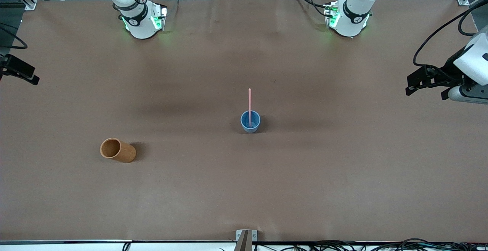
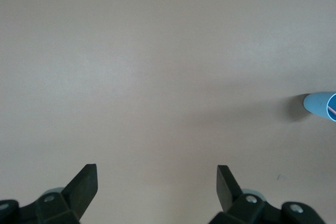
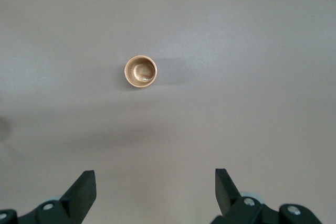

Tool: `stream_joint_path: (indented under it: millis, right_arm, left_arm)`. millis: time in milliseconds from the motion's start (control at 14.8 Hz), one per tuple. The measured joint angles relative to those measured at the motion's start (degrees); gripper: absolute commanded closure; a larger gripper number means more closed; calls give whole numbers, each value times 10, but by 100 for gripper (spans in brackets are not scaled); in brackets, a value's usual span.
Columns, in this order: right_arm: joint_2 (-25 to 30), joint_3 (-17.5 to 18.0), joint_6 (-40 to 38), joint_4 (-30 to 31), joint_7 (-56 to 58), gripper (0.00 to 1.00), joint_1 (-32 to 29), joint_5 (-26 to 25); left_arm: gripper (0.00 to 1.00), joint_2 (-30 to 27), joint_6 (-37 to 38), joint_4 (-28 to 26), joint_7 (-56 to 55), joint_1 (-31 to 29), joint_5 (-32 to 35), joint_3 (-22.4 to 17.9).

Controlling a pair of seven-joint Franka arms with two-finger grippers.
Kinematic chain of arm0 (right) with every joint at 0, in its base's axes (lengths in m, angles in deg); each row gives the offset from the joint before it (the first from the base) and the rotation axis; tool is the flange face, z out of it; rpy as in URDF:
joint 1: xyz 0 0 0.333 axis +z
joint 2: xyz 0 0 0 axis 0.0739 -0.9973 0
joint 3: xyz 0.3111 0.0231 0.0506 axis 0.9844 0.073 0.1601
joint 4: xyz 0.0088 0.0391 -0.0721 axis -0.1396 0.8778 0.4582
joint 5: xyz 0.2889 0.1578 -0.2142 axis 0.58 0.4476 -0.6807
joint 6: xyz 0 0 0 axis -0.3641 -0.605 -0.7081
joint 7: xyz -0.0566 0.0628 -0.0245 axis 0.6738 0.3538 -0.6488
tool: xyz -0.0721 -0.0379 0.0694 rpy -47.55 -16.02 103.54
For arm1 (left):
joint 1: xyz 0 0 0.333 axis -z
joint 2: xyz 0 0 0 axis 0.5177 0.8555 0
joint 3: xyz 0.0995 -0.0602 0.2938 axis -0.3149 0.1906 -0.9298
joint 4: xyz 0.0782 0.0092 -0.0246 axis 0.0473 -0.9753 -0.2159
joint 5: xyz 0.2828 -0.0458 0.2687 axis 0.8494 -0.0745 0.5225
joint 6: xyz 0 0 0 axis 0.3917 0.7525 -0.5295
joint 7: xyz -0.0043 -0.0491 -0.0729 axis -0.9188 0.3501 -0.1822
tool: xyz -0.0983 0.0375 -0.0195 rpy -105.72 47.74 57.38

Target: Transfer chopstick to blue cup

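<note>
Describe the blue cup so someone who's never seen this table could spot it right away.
On the brown table, look near the middle. The blue cup stands there upright, nearer the left arm's end than the orange-brown cup. Only it holds a pink chopstick.

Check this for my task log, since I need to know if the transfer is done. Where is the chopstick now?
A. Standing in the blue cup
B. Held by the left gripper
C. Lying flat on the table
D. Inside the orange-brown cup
A: the chopstick stands upright in the blue cup, and the orange-brown cup is empty.
</note>
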Motion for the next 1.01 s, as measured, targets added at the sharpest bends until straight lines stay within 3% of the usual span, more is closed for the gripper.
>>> stream_joint_path:
  millis: [270,607,1012]
  right_arm:
    - [20,0,-1,12,3,0,0,1]
    - [90,0,16,94,5,0,0,3]
    - [94,-3,27,100,30,0,0,11]
  left_arm:
    - [0,0,0,0,0,0,0,0]
    - [0,0,0,0,0,0,0,0]
    - [0,0,0,0,0,0,0,0]
